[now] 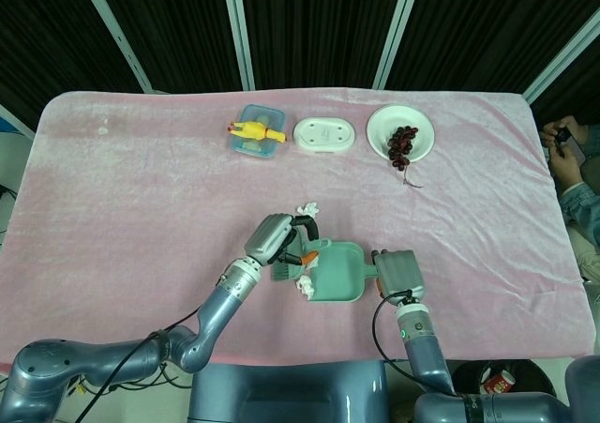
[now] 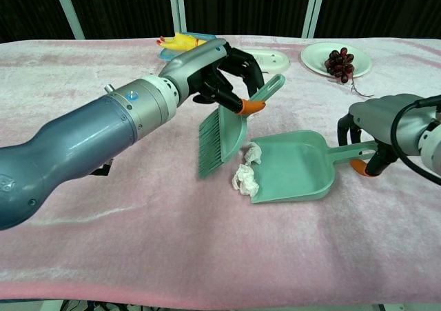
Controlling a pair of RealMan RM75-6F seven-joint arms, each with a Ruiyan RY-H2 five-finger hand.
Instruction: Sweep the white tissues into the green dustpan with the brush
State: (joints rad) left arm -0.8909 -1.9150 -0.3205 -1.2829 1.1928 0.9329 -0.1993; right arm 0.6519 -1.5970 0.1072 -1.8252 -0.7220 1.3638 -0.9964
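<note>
My left hand grips the green brush by its handle. The bristles hang just left of the green dustpan and above the cloth. One crumpled white tissue lies at the pan's open lip, and a second tissue sits on its left edge. In the head view a third tissue lies on the cloth beyond my left hand. My right hand holds the dustpan's handle at the right. Seen from the head view, the dustpan sits flat between my left hand and my right hand.
Pink cloth covers the table. Along the far edge stand a blue box with a yellow toy chicken, a white oval dish and a white plate with grapes. A seated person is at the right edge.
</note>
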